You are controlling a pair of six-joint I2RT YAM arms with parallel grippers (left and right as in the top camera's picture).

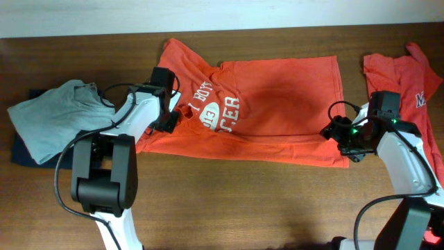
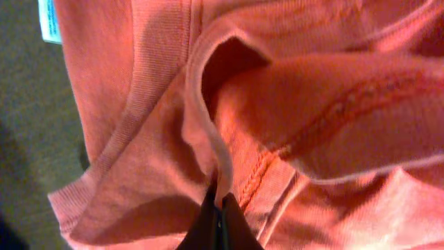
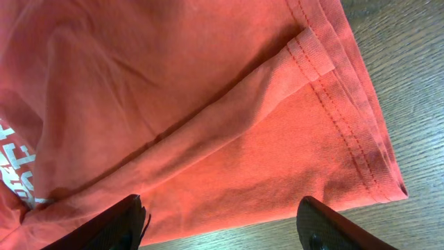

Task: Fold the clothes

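1. The left gripper (image 2: pixel 219 228) has its dark fingers pressed tight together, pinching a thin ridge of the T-shirt (image 1: pixel 277 104) close to the ribbed neckline. The cloth rises from the pinch into a loose, rounded fold.
2. The right gripper (image 3: pixel 229 228) stands spread wide over the shirt's bottom corner, with one dark finger (image 3: pixel 125 222) at each side and only flat cloth between them. I cannot tell whether the tips touch the fabric.
3. The T-shirt is orange-red and heathered. It lies crosswise in the middle of the table (image 1: pixel 243 201), neck toward the left arm and hem toward the right arm.
4. Its white chest print sits crumpled beside the left gripper, around a white oval; "BOYS" and "CER" can be read.
5. At the right arm's end the hem is double-stitched, and a long diagonal crease runs up to it.
6. A small pale label (image 2: pixel 48 19) shows near the neckline.
7. A second shirt (image 1: pixel 409 76) of the same colour lies rumpled at the table's right edge, apart from the first.
8. On the left a grey garment (image 1: pixel 52 118) lies heaped over a dark blue cloth (image 1: pixel 19 151).
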